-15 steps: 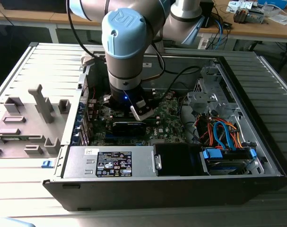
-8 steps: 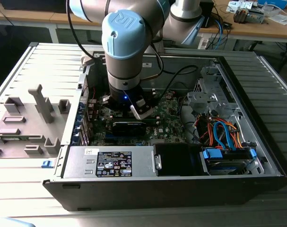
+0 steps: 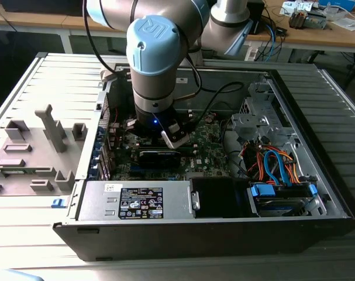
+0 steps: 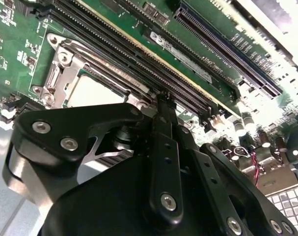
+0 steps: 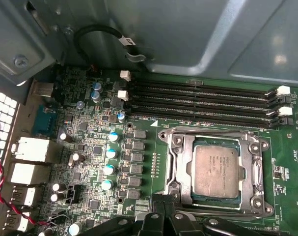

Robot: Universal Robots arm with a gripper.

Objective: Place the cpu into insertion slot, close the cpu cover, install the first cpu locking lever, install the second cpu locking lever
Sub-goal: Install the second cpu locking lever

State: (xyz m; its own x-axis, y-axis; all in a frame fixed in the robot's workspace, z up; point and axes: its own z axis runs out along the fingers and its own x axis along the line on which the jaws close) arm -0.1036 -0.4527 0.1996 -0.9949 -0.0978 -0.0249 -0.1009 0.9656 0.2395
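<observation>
hand (image 4: 161,101): fingers drawn together, nothing clamped, just beside the socket's edge | cpu (image 5: 216,169): seated flat in the insertion slot (image 5: 200,143) | cpu cover (image 5: 180,167): lying closed around the chip | memory slots (image 5: 203,101): just beyond the socket | computer case (image 3: 317,193): open on the worktop (image 3: 25,88)

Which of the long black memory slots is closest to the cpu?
The black memory slot bordering the cpu cover around the cpu; the others lie farther toward the case wall.

The arm (image 3: 157,64) points straight down, its jaws pressed together.
</observation>
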